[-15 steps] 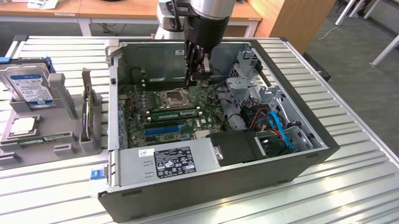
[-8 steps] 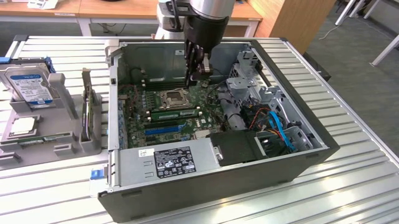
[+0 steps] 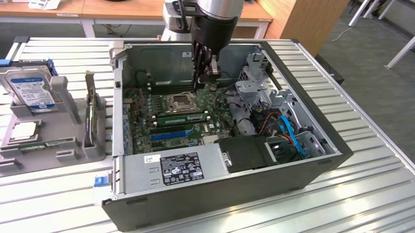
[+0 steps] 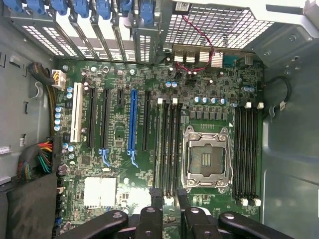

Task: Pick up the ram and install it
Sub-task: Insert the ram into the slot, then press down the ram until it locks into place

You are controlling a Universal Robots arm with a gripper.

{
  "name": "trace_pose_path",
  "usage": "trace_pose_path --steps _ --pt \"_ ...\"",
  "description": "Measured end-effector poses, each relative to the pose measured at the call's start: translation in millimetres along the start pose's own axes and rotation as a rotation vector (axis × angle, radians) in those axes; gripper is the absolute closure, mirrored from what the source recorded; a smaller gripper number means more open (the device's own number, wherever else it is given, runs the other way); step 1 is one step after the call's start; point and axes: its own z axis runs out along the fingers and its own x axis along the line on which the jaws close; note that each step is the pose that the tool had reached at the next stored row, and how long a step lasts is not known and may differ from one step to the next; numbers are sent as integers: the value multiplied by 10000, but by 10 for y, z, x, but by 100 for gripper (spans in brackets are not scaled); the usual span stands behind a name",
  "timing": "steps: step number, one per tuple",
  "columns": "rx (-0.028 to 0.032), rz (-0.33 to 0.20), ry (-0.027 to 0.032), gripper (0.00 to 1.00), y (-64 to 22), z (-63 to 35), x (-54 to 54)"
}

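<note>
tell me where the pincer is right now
In the exterior view the pincer hangs inside the open case, over the motherboard, just beyond the CPU socket.

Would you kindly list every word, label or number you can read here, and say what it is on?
No text can be read with certainty.
Hard drive: blue-and-white label, print too small to read.
Power supply: black label and a white sticker, print too small to read.
Motherboard: printed markings too small to read.

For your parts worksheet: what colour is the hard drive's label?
Blue and white; the hard drive shows best in the exterior view.
</note>
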Motion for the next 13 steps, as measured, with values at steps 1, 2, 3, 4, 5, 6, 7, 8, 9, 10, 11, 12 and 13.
trace_pose_path --steps 1,2,3,4,5,6,7,8,9,10,11,12,13 --pt "0 0 0 75 0 0 0" --pt "0 0 0 75 0 0 0" --pt "0 0 -1 75 0 0 0" --pt "0 1 0 75 0 0 0" --pt "0 0 0 75 0 0 0" --pt "0 0 -1 75 0 0 0" --pt "0 0 0 75 0 0 0" --pt "0 0 0 75 0 0 0" --pt "0 0 0 75 0 0 0" --pt "0 0 -1 75 0 0 0" --pt "0 0 0 75 0 0 0" --pt "0 0 0 75 0 0 0" --pt "0 0 0 75 0 0 0"
